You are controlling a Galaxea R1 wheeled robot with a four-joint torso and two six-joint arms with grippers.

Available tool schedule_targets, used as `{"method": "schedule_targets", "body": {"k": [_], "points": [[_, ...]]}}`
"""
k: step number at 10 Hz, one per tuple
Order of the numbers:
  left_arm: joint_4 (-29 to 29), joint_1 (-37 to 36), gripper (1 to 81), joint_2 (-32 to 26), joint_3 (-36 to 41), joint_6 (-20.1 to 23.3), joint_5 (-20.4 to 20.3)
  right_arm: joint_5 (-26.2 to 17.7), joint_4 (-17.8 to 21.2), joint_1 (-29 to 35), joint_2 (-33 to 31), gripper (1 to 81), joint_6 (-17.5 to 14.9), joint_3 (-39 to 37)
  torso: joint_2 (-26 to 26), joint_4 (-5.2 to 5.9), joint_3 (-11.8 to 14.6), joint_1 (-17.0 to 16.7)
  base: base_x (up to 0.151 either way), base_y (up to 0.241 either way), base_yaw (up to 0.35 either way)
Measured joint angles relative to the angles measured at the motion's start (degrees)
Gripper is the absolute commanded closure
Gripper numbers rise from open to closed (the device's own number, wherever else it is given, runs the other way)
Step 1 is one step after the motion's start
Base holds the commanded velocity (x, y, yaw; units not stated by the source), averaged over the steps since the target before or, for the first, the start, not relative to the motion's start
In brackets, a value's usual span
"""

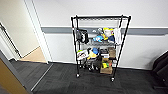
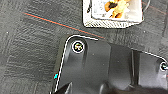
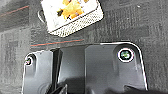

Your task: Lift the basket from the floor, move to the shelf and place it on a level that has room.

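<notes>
Basket (image 2: 113,13): on the floor (image 2: 30,50), upright, seen from above in both wrist views; pale lining, orange and dark items inside; not lifted, nothing touching it.
Basket, right wrist view (image 3: 72,16): same thing, lying skewed on the carpet, small pale loop handle at one end.
Floor marks: thin orange-red line on the carpet just beside the basket in both wrist views.
Grippers: fingers not made out in either wrist view; cannot tell whether wide or narrow; judged empty, since the basket sits apart from the robot's dark base.
Shelf (image 1: 100,47): black wire rack on casters against the white wall, straight ahead in the head view, well apart from the robot.
Level (image 1: 100,18): top tier, looks bare; judged the one with room.
Lower tiers: crowded with plush toys (image 1: 106,35), a dark bag (image 1: 82,36) hanging at the left post, cardboard boxes (image 1: 107,66) low on the right.
Progress: at the start by the look of it; lift not yet done, drive to the rack not yet done, placing not yet done.
Surroundings: open doorway (image 1: 27,50) to the left with tan wooden flooring beyond; dark object (image 1: 161,67) at the right edge, kind unclear.
Obstacles: carpet between robot and rack shows nothing lying on it; top tier sits high, so a long reach upward judged necessary; rack on wheels, may roll if pushed.
</notes>
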Motion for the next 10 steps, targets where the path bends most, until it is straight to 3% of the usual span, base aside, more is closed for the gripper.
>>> {"method": "schedule_targets", "body": {"k": [3, 10], "points": [[-0.05, -1.90, 1.0, 0.27, -0.04, -0.01, 0.90, -1.07, 1.18, 4.33, -1.60, 1.0, 0.02, 2.26, -5.73, 0.02, -5.33, 3.70, 0.000, 0.000, 0.000], [-0.17, -3.80, 1.0, 0.93, -0.12, -3.43, 1.49, -6.38, 2.79, 9.19, -1.56, 1.0, 0.00, 2.54, -18.32, 0.02, -6.69, 11.69, 0.000, 0.000, 0.000]]}}
